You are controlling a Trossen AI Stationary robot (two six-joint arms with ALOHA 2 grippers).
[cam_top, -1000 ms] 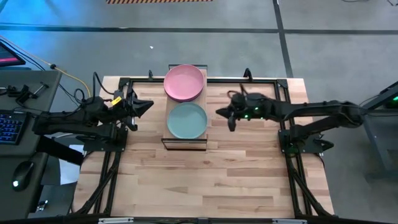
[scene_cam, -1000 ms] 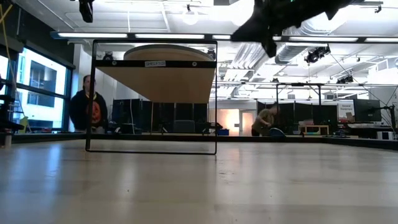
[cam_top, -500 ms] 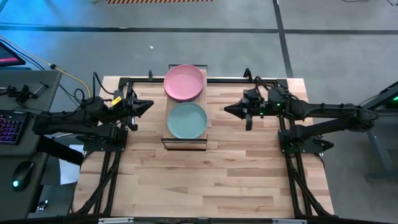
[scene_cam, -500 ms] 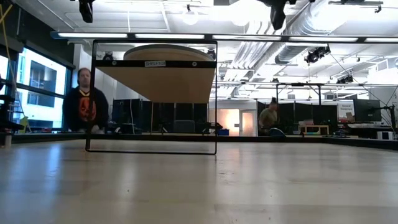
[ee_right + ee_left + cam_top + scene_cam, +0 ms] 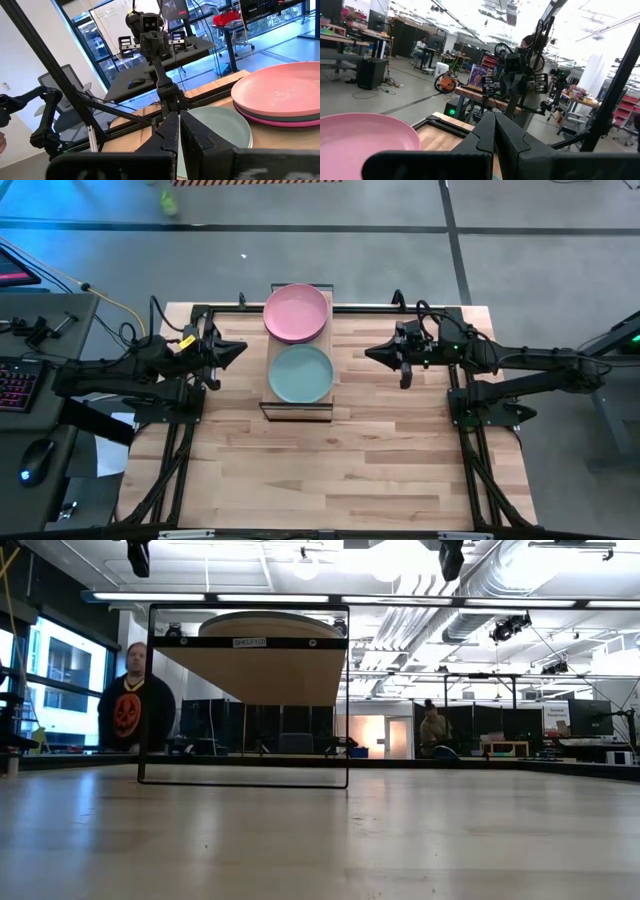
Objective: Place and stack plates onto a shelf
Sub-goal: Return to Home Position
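Note:
The shelf [image 5: 298, 408] stands mid-table and carries two piles. At its far end a pink plate [image 5: 296, 312] tops a stack; the right wrist view shows the pink plate [image 5: 285, 92] lying on a dark green one and a magenta one [image 5: 302, 121]. A light teal plate [image 5: 300, 373] lies at the near end. My left gripper [image 5: 242, 348] hovers left of the shelf, shut, and my right gripper [image 5: 368, 354] hovers right of it, shut. Neither holds anything. In the low view the shelf frame [image 5: 245, 780] stands on the table.
Bare wooden tabletop [image 5: 330, 470] spreads on the near side of the shelf. Dark frame rails [image 5: 470, 450] run along the table's left and right sides. Beyond the table, a person [image 5: 135, 710] stands in the room, and desks and equipment sit further back.
My right gripper has drawn back from the shelf toward the table's right edge and risen, so only its tip still shows at the top of the low view. The plates and my left arm have stayed put. A person behind the table has shifted about.

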